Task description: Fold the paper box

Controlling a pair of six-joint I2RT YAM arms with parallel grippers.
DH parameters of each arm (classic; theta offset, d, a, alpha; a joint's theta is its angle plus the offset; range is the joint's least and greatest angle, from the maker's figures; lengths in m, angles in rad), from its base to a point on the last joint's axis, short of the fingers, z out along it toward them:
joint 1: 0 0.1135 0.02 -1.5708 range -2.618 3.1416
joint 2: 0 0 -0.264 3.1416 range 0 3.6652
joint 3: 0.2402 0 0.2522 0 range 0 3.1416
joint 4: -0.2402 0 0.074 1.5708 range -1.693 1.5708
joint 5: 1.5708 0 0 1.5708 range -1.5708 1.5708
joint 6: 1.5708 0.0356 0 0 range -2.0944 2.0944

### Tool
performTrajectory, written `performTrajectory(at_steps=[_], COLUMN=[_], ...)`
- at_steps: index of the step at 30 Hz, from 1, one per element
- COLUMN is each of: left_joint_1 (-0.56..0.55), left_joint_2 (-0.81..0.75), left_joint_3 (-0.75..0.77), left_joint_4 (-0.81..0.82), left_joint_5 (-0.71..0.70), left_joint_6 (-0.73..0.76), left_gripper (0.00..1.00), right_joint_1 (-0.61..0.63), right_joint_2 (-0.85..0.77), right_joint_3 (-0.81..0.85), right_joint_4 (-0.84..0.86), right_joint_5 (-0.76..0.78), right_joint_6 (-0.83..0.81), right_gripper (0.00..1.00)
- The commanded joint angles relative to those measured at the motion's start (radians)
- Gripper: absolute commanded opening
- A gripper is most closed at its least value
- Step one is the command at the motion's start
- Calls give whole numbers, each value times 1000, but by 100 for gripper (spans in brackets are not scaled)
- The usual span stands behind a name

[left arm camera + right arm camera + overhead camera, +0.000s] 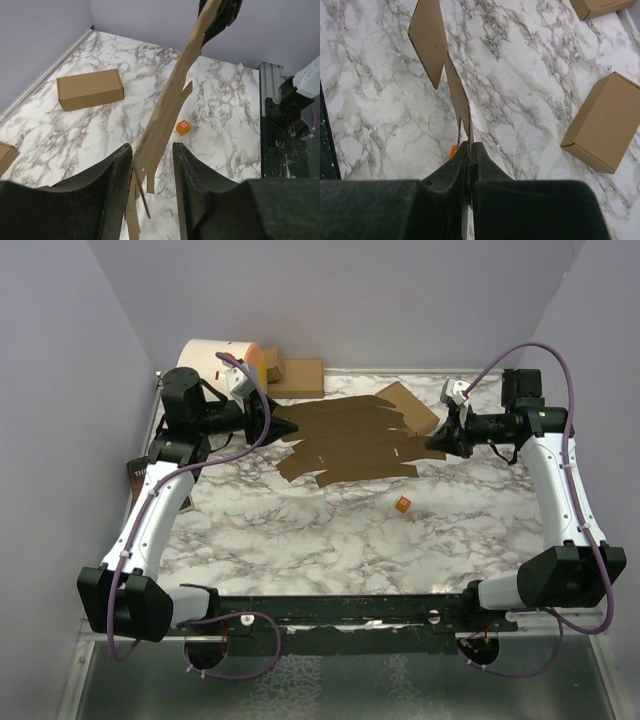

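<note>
The paper box is a flat, unfolded brown cardboard blank (350, 438), held up off the marble table between my two grippers. My right gripper (437, 443) is shut on its right edge; in the right wrist view the fingers (469, 150) are pressed together on the thin sheet (430, 40). My left gripper (285, 427) is at the blank's left edge. In the left wrist view its jaws (152, 165) are open, with the cardboard (172, 100) standing edge-on between them, close to the left finger and with a gap to the right one.
A small orange cube (402, 505) lies on the table below the blank, and shows in the left wrist view (183, 127). Folded cardboard boxes (300, 378) and a white and peach roll (220, 360) stand at the back left. One folded box shows in both wrist views (90, 89) (605, 122).
</note>
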Motion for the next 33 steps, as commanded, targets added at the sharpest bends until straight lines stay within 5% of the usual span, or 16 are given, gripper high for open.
performTrajectory(at_steps=[1,11,21,30,33], left_joint_1=[-9,-25,-26,-26,-27], left_joint_2=[11,60,55,27,-3], left_joint_3=[19,64,68,42,15], left_joint_4=[-16,-43,-43,6,-4], left_joint_5=[27,52,77,90,46], left_joint_6=[46,52,52,-4,-11], left_gripper=[39,29,0,0,0], right_joint_1=[-5,-5,-5,-5,-5], right_joint_2=[-4,-4,3,7,6], right_joint_3=[34,35,37,25,14], right_joint_4=[-29,-38,-38,-24,-28], right_joint_5=[-34,-28,-27,-24,-55], right_joint_6=[-11,-20,-21,1,12], right_gripper=[1,1,1,2,13])
